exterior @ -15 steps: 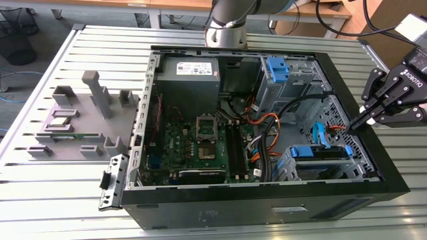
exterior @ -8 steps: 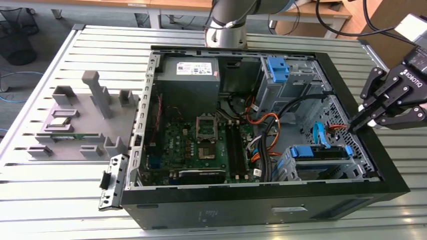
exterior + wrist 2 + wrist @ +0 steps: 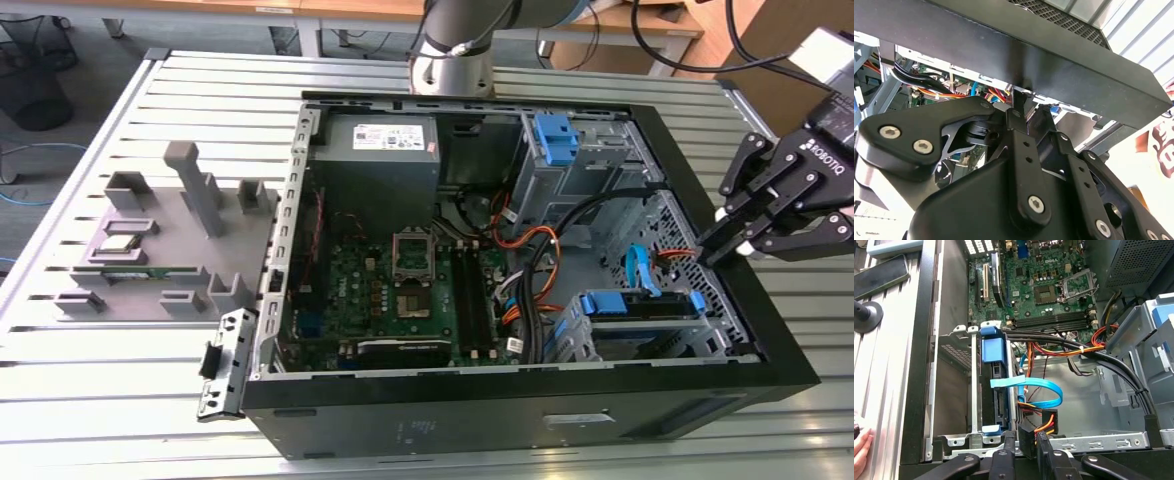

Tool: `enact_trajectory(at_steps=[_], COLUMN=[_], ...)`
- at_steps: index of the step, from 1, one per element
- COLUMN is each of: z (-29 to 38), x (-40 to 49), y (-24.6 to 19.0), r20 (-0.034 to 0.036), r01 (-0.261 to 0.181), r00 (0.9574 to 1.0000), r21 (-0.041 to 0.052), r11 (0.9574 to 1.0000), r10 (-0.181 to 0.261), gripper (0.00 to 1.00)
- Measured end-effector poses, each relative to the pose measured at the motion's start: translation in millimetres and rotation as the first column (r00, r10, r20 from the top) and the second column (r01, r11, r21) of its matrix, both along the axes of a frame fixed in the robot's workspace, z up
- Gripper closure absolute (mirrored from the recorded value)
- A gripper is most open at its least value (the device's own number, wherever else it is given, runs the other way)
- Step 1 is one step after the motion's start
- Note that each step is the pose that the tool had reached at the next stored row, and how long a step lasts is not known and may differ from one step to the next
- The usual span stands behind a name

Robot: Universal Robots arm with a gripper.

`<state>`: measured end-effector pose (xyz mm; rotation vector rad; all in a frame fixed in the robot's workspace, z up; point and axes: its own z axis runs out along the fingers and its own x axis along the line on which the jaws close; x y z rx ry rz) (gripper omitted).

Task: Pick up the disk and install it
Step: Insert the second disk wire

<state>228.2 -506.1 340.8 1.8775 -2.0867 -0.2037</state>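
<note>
Disk | seated in drive cage inside open computer case, blue rails engaged, so apparently installed | claw | at case's edge on exterior view's right, partly open, grasping nothing | worktop

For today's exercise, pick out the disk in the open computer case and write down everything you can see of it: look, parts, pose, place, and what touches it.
The disk sits in a grey metal drive cage at the case's lower corner on the exterior view's right. Blue plastic rails frame it, with a blue tab at one end and a smaller blue clip at the other. In the first wrist view it stands on edge in the cage, showing a dark narrow side. A light blue flat cable curves away beside it. The gripper hovers over the case's edge nearby, not touching it.
</note>
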Motion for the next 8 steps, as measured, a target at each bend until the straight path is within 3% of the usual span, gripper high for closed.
enact_trajectory(at_steps=[8], z=[-1.0], x=[0.0], y=[0.0], r20=[0.0001], r01=[0.0], r00=[1.0], r21=[-0.0204], r11=[0.9998], r10=[0.0], gripper=[0.69])
